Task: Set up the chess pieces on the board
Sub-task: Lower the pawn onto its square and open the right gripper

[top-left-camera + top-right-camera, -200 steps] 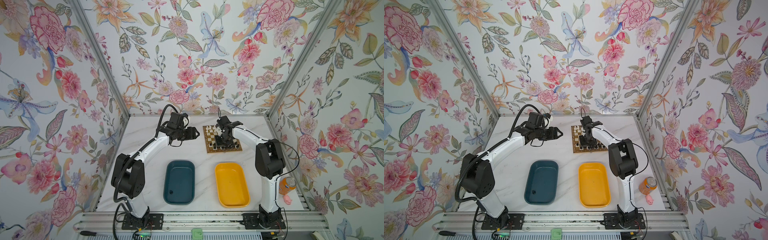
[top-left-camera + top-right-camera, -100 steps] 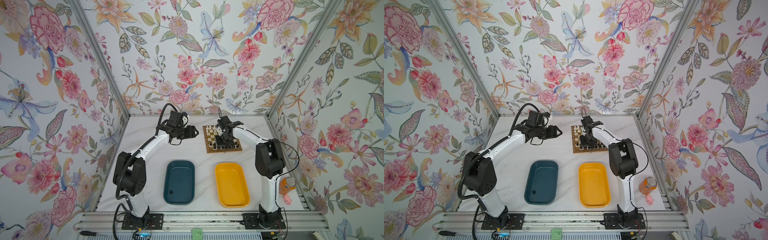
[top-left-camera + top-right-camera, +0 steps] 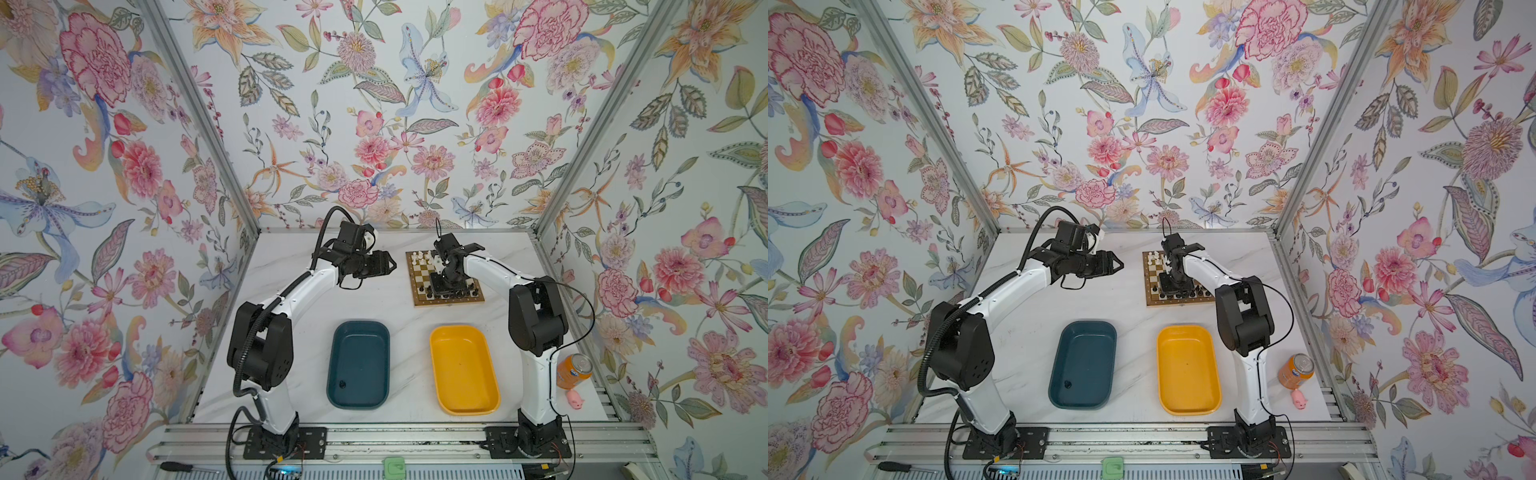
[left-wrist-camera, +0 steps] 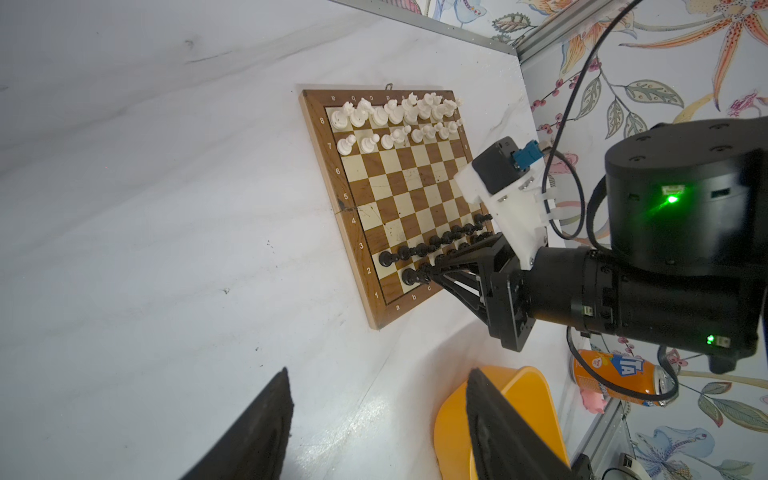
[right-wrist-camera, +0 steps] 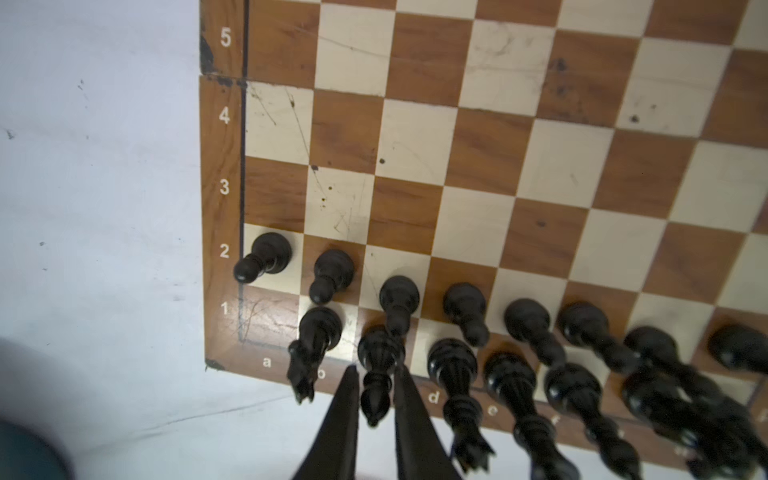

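Count, arms: two arms, white shells with black joints, carrying the left gripper (image 3: 388,264) and the right gripper (image 5: 376,369).
Count, playing surface: one board (image 3: 420,277).
Count, containers: one teal tray (image 3: 359,353) and one yellow tray (image 3: 463,365), side by side near the arm bases.
Count, black men: eight black pawns (image 5: 465,303), one per square along rank 2. The back row starts with a knight (image 5: 316,336) on b1 and a bishop (image 5: 378,357) on c1; its far end is blurred, so the count is uncertain.
Count, white men: white pieces (image 4: 392,114) in two rows on ranks 8 and 7; overlap prevents a sure count.
Count, other: one small dark object (image 3: 341,384) in the teal tray, too small to identify; one orange can (image 3: 573,371) at the right table edge.
Location: the board lies flat on the table (image 3: 407,316), right of centre, beyond the yellow tray and near the back wall.
Board finish: square, wooden, brown and cream squares. The brown border has white letters and numerals; it is scratched, with a seam between 4 and 5.
Piece form: smooth turned profiles on round bases; the pawns are ball-headed.
Tray form: oblong, smooth, round-cornered.
Right gripper state: slim tapered black fingers (image 5: 340,419) flank the upright bishop at narrow spacing. Whether they press it cannot be told.
Left gripper state: above the table just left of the board. Its broad, rough-edged black fingers (image 4: 257,432) stand wide apart and hold nothing.
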Available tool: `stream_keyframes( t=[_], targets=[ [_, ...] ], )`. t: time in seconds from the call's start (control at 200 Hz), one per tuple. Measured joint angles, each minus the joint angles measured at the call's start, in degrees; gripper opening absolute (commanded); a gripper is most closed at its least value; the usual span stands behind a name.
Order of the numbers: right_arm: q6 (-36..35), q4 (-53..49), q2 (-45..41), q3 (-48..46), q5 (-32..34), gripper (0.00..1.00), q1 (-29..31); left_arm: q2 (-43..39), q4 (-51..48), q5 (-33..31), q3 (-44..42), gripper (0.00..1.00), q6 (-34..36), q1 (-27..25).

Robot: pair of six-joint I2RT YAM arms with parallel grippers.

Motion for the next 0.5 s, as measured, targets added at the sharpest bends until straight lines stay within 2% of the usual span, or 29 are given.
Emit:
stream_keyframes(
  t=[0.17, 0.495],
  targets=[
    [-0.1, -0.1, 0.1, 0.2, 0.0, 0.31, 0.0, 0.0, 0.0, 0.0, 0.0, 0.68, 0.0, 0.2],
    [-0.4, -0.8, 0.1, 2.8, 0.2, 0.32, -0.1, 0.0, 0.0, 0.0, 0.0, 0.68, 0.0, 0.2]
  ],
)
